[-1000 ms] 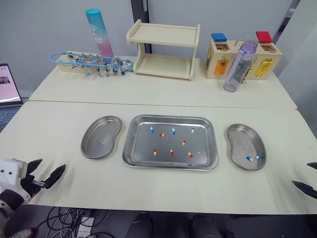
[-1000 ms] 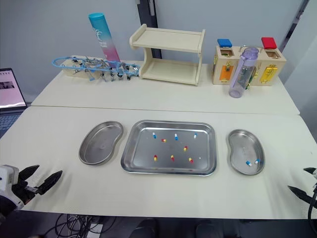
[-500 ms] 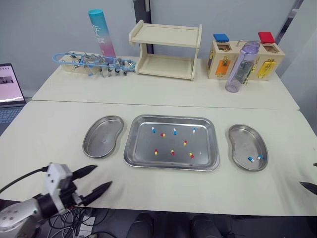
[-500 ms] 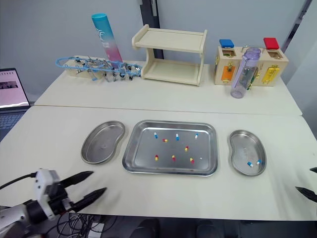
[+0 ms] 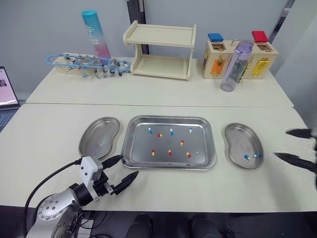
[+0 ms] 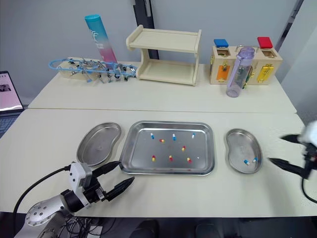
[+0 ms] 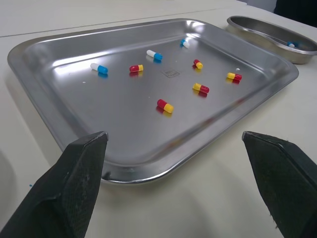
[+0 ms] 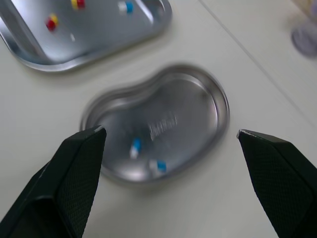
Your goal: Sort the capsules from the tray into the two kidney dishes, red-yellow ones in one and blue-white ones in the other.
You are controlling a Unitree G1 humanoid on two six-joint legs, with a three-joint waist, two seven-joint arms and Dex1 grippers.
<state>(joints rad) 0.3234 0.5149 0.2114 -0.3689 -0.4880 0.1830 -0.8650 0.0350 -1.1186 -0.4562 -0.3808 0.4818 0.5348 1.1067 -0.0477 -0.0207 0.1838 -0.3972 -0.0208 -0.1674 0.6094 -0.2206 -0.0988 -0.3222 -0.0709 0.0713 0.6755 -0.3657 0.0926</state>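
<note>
While the left gripper (image 5: 130, 165) hovers spread open at the tray's (image 5: 168, 167) near corner, centre it over one red-yellow capsule (image 5: 152, 153) on the tray floor, descend squarely and pinch lightly. The right gripper (image 5: 282, 144) hangs released beside the right kidney dish (image 5: 240, 141), which holds two blue-white capsules (image 5: 246, 157).

Wooden shelf (image 5: 159, 49), purple bottle (image 5: 231, 67), blue-pink tube (image 5: 93, 33), all upright

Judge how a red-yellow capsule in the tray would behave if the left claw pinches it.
The capsule is small, rounded and glossy, so it will probably roll or skid on the smooth tray when nudged. It looks very light, so it may squirt out of the open left claw unless pinched squarely.
</note>
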